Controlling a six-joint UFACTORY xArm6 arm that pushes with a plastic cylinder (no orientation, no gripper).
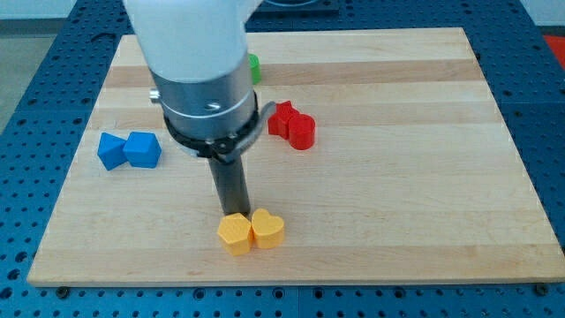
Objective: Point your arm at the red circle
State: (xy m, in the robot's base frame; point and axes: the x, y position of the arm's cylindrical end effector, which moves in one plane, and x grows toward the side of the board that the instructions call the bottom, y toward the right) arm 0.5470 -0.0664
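The red circle block point(301, 132) lies right of the board's middle, touching a red star block point(282, 117) on its upper left. My tip point(234, 212) is at the lower end of the dark rod, just above a yellow hexagon-like block point(235, 232) and beside a yellow heart block point(267, 229). The tip is well to the lower left of the red circle.
Two blue blocks point(129, 150) sit side by side at the view's left. A green block point(253, 67) is partly hidden behind the arm's body near the top. The wooden board point(424, 177) lies on a blue perforated table.
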